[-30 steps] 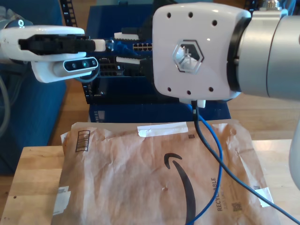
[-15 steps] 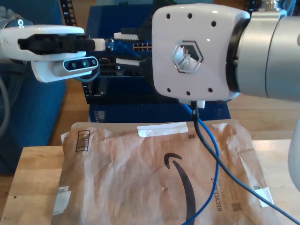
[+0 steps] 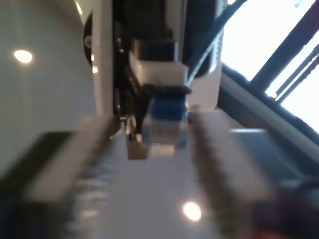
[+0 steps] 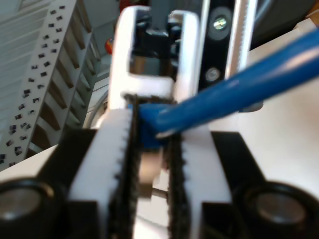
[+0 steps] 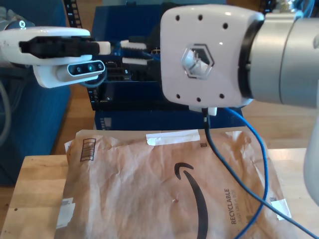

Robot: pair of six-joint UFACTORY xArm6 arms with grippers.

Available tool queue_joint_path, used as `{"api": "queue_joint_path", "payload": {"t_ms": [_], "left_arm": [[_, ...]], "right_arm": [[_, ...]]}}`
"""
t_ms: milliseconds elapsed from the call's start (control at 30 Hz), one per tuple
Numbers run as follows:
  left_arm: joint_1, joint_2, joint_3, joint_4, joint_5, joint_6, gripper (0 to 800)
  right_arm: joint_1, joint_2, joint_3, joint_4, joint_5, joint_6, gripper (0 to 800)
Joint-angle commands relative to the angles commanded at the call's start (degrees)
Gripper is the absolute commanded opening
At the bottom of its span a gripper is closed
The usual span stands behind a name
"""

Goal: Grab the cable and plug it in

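Two grippers meet at one cable (image 5: pixel 259 164): my first gripper (image 3: pixel 159 144) has its jaws pressed onto the clear plug w/ blue boot; my second gripper (image 4: pixel 149 144) pinches the blue cord just behind it, facing the first; in the exterior view the slack drops over a brown mailer (image 5: pixel 149 189) on a wood table (image 5: pixel 35 184), before a dark switch (image 5: pixel 134 84). Risk, as I judge it: plug twists in the handoff; then it jams at the port.
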Motion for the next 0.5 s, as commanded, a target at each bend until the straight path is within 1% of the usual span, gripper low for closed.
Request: {"api": "queue_joint_path", "payload": {"t_ms": [33,100,133,167,200,267,333,433,500], "left_arm": [[-0.09,0.0,0.0,0.0,-0.18,0.0,477],[0.0,0.0,0.0,0.0,-0.44,-0.09,620],[0.0,-0.09,-0.09,0.0,-0.62,-0.26,632],[0.09,-0.09,-0.26,0.09,-0.88,-0.35,682],[0.09,-0.09,-0.35,0.18,-1.14,-0.53,710],[0.18,-0.09,-0.53,0.44,-2.99,-0.53,738],[0.35,-0.53,-0.62,1.14,-6.24,-0.35,783],[2.02,-0.88,-0.97,5.36,-10.99,-0.26,792],[2.55,-0.97,-0.97,8.79,-13.98,-0.18,792]], "right_arm": [[0.0,0.0,0.0,0.0,0.0,0.0,13],[0.0,0.09,0.0,0.09,0.0,0.0,10],[0.0,0.09,0.0,0.09,0.0,0.09,8],[-0.09,0.18,0.0,0.18,0.0,0.35,7],[-0.09,0.35,0.0,0.18,0.0,0.88,4],[-0.26,0.88,-0.18,0.09,0.0,1.76,3],[-0.62,1.76,-0.35,0.0,-0.09,1.67,3],[-1.85,3.43,-0.26,-0.09,-0.09,1.67,3],[-4.84,3.6,0.0,0.0,-0.09,1.76,3]]}}
